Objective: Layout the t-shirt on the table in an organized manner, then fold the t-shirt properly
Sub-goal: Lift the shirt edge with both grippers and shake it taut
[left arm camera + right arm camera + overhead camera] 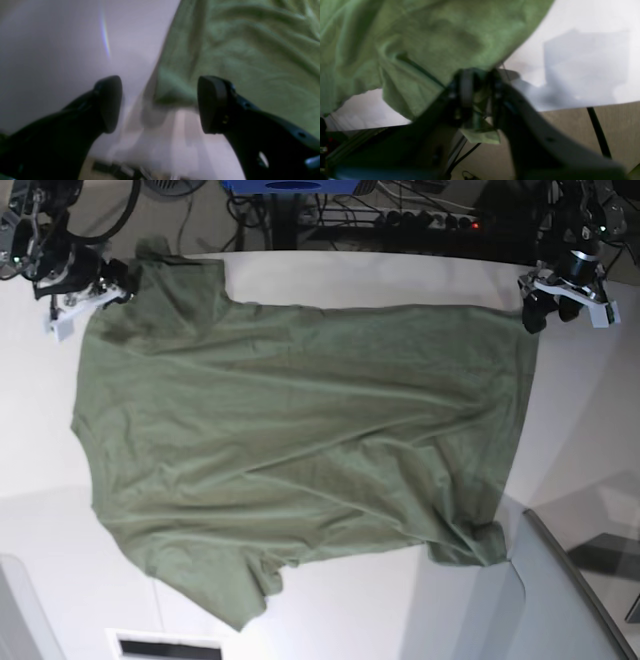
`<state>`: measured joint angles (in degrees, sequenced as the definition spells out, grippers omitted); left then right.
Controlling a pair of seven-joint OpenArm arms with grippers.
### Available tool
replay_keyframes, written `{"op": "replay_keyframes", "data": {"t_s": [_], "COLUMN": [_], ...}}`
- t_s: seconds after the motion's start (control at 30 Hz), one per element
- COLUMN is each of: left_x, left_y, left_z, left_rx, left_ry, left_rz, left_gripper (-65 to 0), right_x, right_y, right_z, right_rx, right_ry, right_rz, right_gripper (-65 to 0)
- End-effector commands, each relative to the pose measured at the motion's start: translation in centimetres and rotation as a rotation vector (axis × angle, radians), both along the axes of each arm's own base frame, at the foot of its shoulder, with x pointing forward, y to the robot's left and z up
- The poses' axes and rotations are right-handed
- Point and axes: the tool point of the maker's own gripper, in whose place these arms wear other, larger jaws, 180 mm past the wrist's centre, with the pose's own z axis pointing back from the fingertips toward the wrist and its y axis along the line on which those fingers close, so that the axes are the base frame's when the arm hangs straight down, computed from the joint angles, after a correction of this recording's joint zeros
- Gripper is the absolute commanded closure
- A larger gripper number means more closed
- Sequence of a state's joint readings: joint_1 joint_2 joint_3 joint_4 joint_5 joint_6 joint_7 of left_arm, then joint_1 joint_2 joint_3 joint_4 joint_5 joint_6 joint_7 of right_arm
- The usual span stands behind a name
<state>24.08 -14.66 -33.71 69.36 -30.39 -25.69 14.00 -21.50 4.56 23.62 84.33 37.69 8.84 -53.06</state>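
Note:
The olive-green t-shirt lies spread sideways on the white table, hem to the right, with wrinkles and a folded-under near right corner. My right gripper is at the shirt's far left sleeve. In the right wrist view it is closing on a fold of the cloth, and a small flap hangs below the fingers. My left gripper is at the shirt's far right hem corner. In the left wrist view it is open, and the shirt's corner lies between the fingertips.
A grey angled panel with a dark edge stands at the near right, and another at the near left. Cables and a power strip lie beyond the table's far edge. Floor shows past the table edge.

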Motion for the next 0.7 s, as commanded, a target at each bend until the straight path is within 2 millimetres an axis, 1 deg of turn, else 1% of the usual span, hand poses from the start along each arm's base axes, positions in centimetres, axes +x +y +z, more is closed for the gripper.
{"op": "replay_keyframes", "data": {"t_s": [0.0, 0.03, 0.1, 0.23, 0.3, 0.33, 0.43, 0.6, 0.67], "left_x": [0.9, 0.8, 0.5, 0.1, 0.0, 0.1, 0.8, 0.6, 1.0], "left_y": [0.8, 0.8, 0.7, 0.6, 0.6, 0.3, -1.6, -1.9, -2.1], "left_z": [1.0, 0.7, 0.3, -0.5, -0.6, -0.6, -0.3, -0.5, -0.5], "left_rx": [0.011, 0.006, -0.001, -0.017, -0.019, -0.024, -0.074, -0.085, -0.088], "left_ry": [-0.042, -0.036, -0.024, -0.007, -0.006, -0.009, -0.052, -0.051, -0.056], "left_rz": [0.006, 0.009, 0.012, 0.024, 0.026, 0.019, -0.04, -0.046, -0.051], "left_gripper": [-43.9, -43.9, -43.9, -43.9, -43.9, -43.9, -43.9, -43.9, -43.9], "right_x": [-0.7, -0.7, -0.8, -0.8, -0.8, -0.8, -0.8, -0.8, -0.8], "right_y": [-0.1, 0.0, 0.0, 0.1, 0.1, 0.1, 0.1, 0.2, 0.2], "right_z": [-0.1, -0.2, -0.2, -0.2, -0.2, -0.2, -0.2, -0.2, -0.2], "right_rx": [-0.004, -0.003, -0.003, -0.002, -0.001, -0.001, -0.001, 0.001, 0.002], "right_ry": [0.026, 0.027, 0.028, 0.03, 0.03, 0.03, 0.03, 0.033, 0.034], "right_rz": [0.006, 0.006, 0.006, 0.01, 0.011, 0.011, 0.011, 0.014, 0.014], "right_gripper": [-1.7, 0.0, -0.8, -0.2, -0.2, -0.2, -0.2, -0.2, -0.2]}}
